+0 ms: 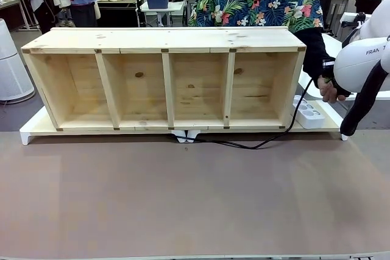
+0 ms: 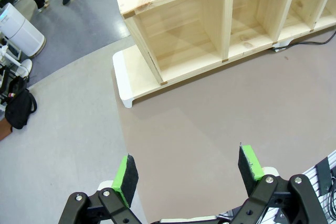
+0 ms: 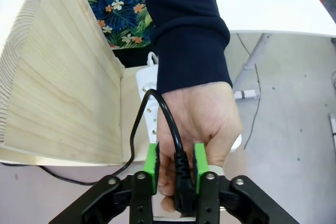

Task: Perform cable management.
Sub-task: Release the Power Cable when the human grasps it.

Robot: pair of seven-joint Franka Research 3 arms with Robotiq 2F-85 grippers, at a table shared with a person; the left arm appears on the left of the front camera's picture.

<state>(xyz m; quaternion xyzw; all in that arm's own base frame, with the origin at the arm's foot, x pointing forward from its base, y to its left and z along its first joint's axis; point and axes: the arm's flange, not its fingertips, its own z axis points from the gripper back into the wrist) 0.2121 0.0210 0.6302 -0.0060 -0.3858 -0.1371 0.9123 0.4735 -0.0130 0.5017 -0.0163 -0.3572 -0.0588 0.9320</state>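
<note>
Bracketing the plug end of the cable [image 3: 181, 179], the right gripper [image 3: 175, 167] has its green pads either side of the black plug, while the person's hand [image 3: 202, 124] also grips that plug from behind. Jaws partly parted; whether the pads truly pinch the plug or just stand beside it cannot be told. Left gripper [image 2: 190, 170] spread wide, holding nothing, hovering over the bare brown table [image 2: 220, 114].

Handling judgement: cord is light, limp and glossy, likely to slide in the pads; the moulded plug is the stiff part and the best place to take hold.

From the plug the cable loops up, then drops past the shelf's end panel; in the front view it trails along the table below the wooden shelf [image 1: 164, 83], whose right end is just beside the white power strip [image 1: 308, 112].

Obstacles: person's fingers are between the pads, so closing risks a pinch. Shelf side panel stands close beside the gripper.
</note>
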